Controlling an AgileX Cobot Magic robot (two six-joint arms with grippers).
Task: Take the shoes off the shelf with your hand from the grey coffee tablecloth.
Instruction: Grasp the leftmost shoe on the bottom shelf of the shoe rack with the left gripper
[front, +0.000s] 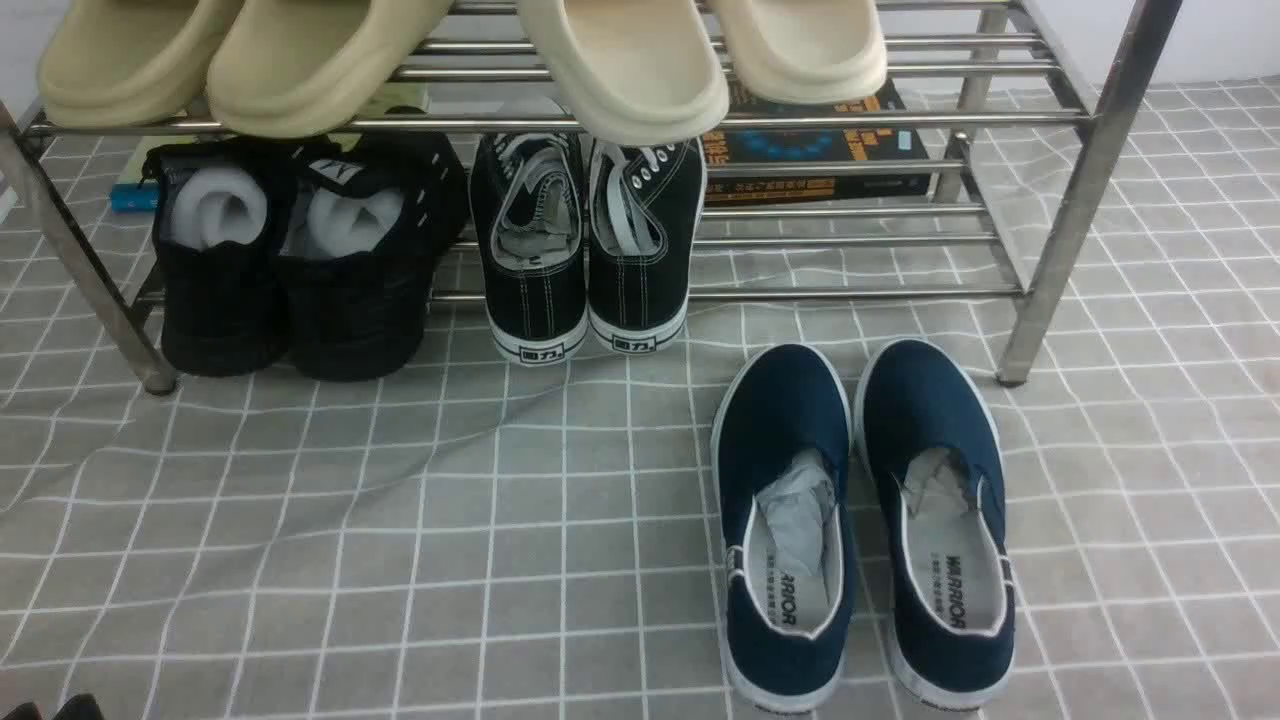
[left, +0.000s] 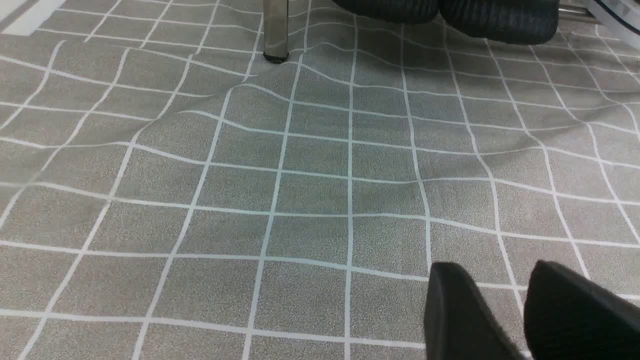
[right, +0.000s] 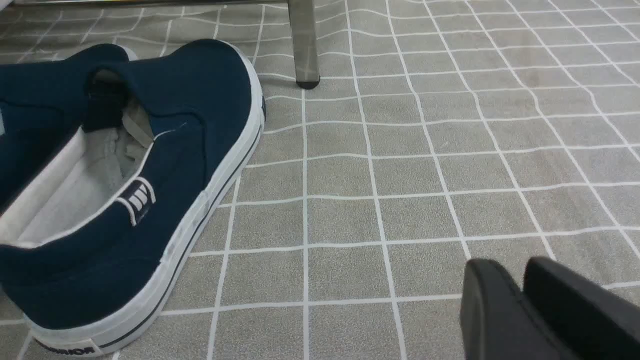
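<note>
The shoes (front: 290, 310) stand on the lower tier of the shelf (front: 850, 293) at its left end, side by side and touching, white stuffing showing; their heels project past the front bar over the grey coffee tablecloth (front: 400, 520), and whether they rest on the cloth cannot be told; the left front leg (front: 150, 370) stands just beside the outer shoe, and the black canvas sneakers (front: 640, 250) sit near the inner one, a narrow gap between; beige slippers (front: 620, 70) on the upper tier overhang its front bar above both pairs; a dark box (front: 820, 150) lies at the back of the lower tier, right of the canvas pair; navy slip-ons (front: 790, 430) lie on the cloth before the right half of the shelf, well apart from the shoes; the cloth in front of the shoes is open, though a raised wrinkle runs across it from the left leg; the left gripper (left: 502, 287) hovers low over this stretch, fingers drawn close together and holding nothing; the right gripper (right: 520, 280) hovers over bare cloth beside the right slip-on, fingers nearly touching, also holding nothing; the right front leg stands beyond it
</note>
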